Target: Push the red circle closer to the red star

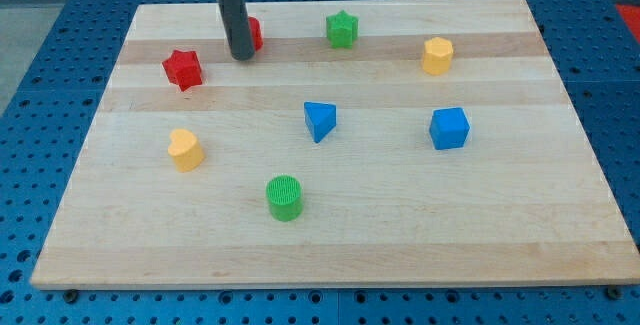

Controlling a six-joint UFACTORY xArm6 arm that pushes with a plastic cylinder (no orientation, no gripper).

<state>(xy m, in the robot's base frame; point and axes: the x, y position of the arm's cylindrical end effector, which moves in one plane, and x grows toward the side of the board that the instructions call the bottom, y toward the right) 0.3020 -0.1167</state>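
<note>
The red star (183,69) lies near the view's upper left of the wooden board (330,245). The red circle (254,33) sits up and to the right of it, mostly hidden behind my rod. My tip (241,56) rests against the circle's lower left side, between the circle and the star. A gap of about one block width separates the tip from the star.
A green star (342,29) and a yellow hexagon (437,55) lie along the top. A blue triangle (319,120) and a blue cube (449,128) sit mid-board. A yellow heart (185,150) and a green cylinder (285,197) lie lower left.
</note>
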